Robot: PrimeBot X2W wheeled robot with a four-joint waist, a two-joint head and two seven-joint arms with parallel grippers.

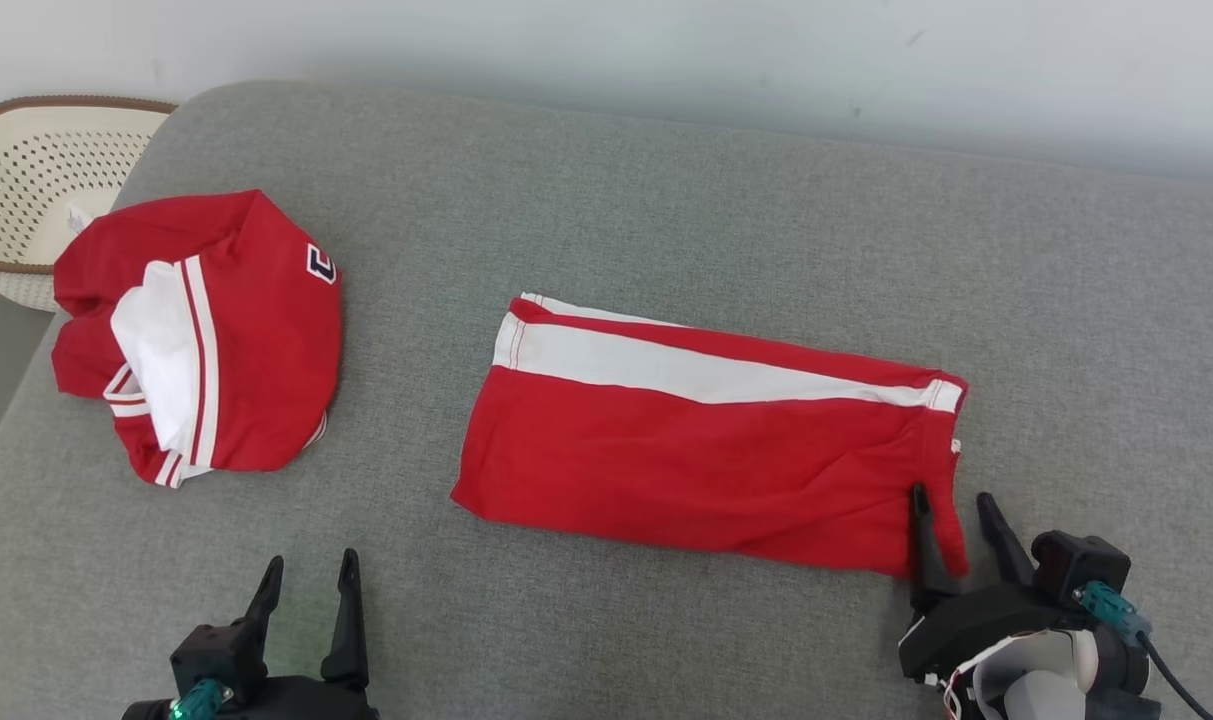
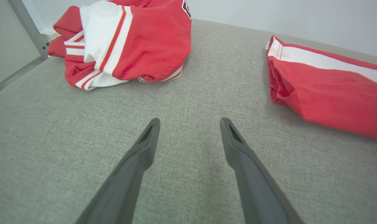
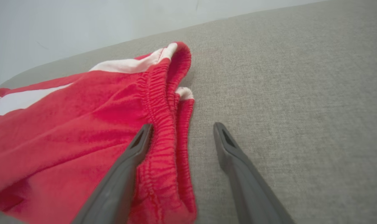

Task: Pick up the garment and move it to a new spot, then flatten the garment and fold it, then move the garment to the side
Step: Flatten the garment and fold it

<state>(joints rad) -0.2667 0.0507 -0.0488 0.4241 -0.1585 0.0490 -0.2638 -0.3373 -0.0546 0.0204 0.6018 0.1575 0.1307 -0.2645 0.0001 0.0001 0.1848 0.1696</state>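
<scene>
Grey cushion is carrying the flat, folded red garment centrally in the head view; the right end effector is straddling its near-right corner, spread wide, probably readying a grasp. Left wrist view: the left end effector is hovering wide over bare cushion. Right wrist view: one finger is overlapping the gathered waistband.
</scene>
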